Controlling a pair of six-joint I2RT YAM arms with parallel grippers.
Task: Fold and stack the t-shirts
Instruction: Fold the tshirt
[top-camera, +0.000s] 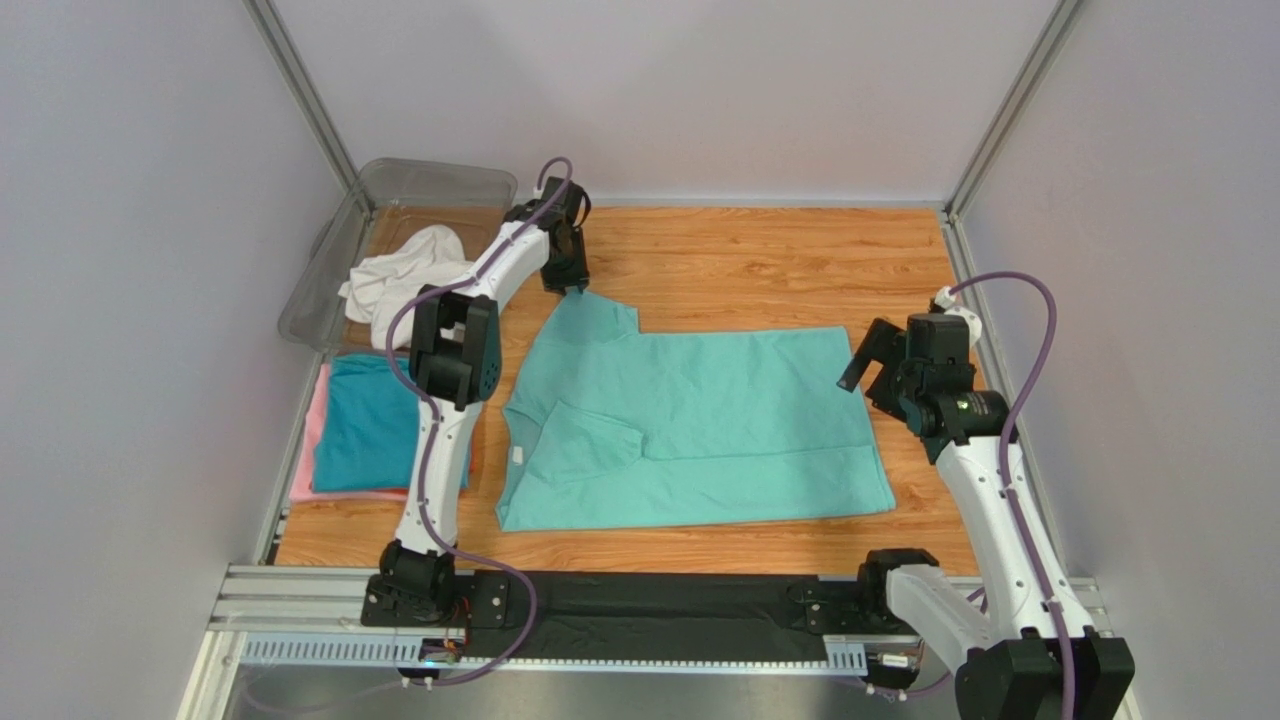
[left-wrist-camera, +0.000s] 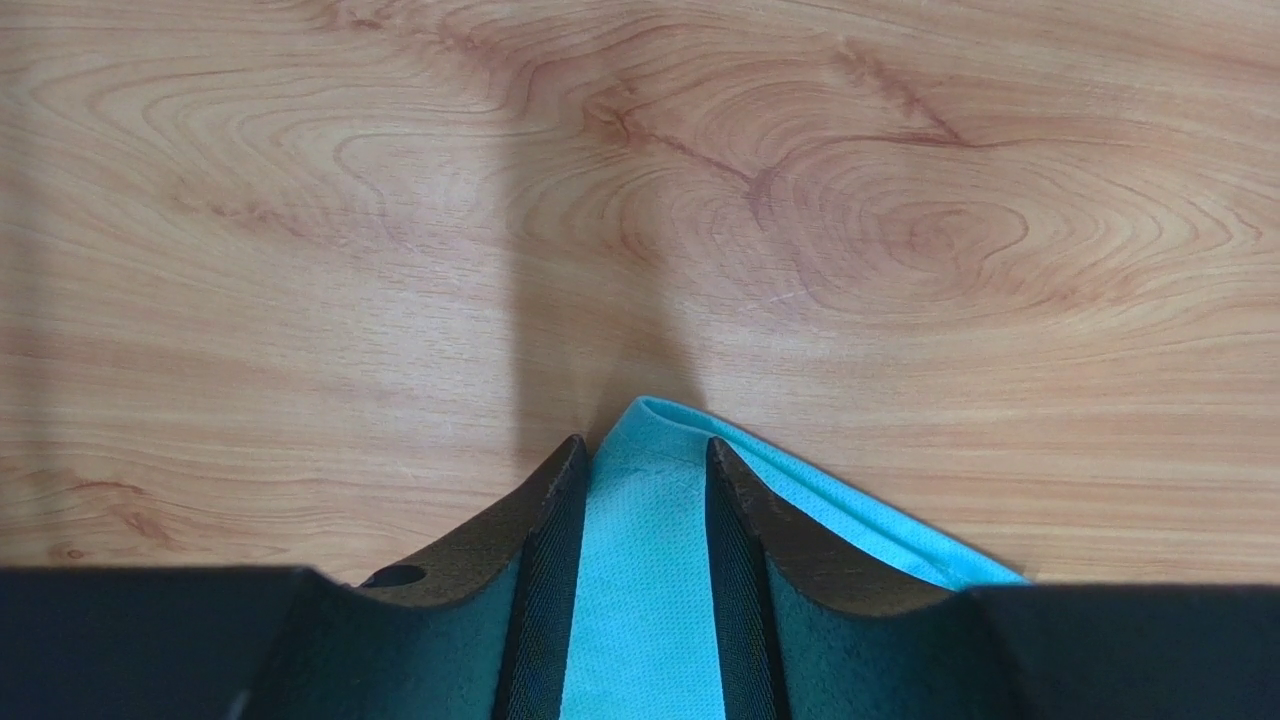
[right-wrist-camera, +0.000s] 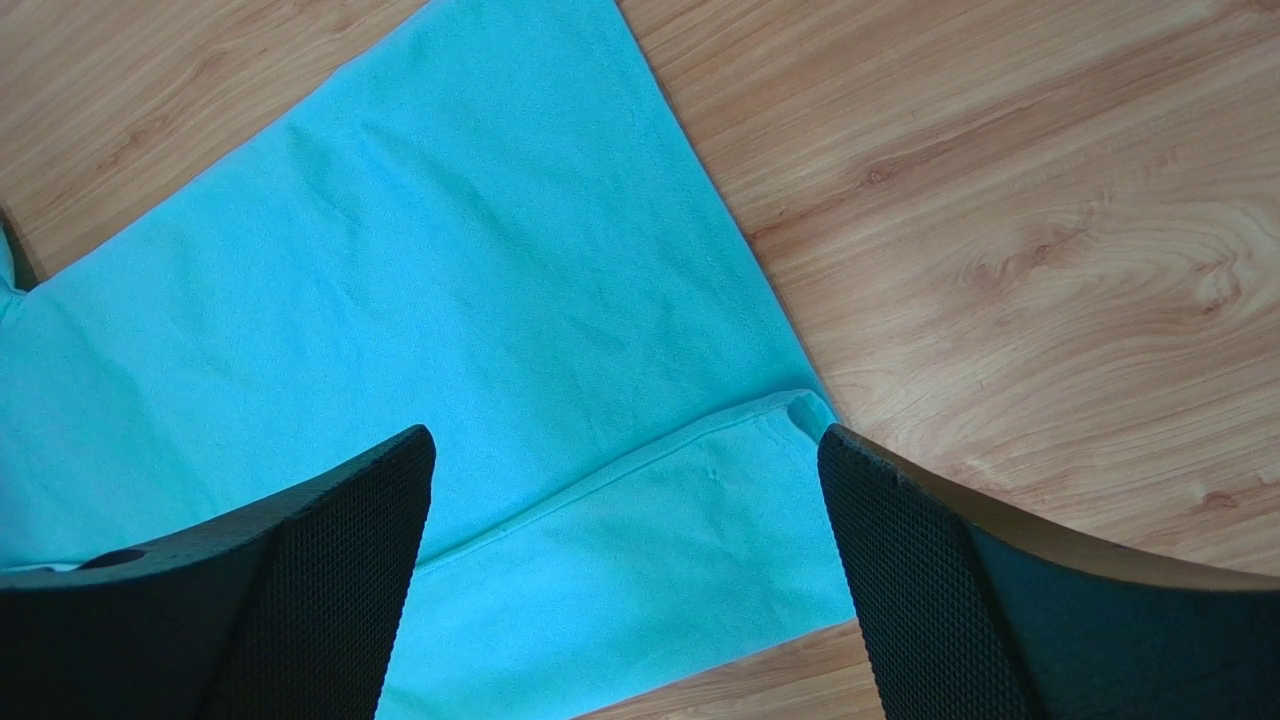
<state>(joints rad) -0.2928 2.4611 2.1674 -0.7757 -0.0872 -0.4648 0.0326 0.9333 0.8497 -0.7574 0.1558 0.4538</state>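
Straddling mint t-shirt (left-wrist-camera: 646, 585) corner, left fingers (left-wrist-camera: 519, 533) partly apart

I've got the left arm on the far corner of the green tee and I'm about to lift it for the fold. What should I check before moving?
1. Cloth in the left gripper: ok. A corner tip of the green t-shirt sits between its fingers.
2. Left grip clamped firm: cannot tell. The fingers flank the cloth, but contact is unclear.
3. Right gripper holding cloth: not ok. It is wide open above the shirt's right edge and grips nothing.
4. Shirt lying flat: ok. It is spread on the table.
5. Stack out of the way: ok. The teal-blue t-shirt lies folded to the left, apart from the green one.
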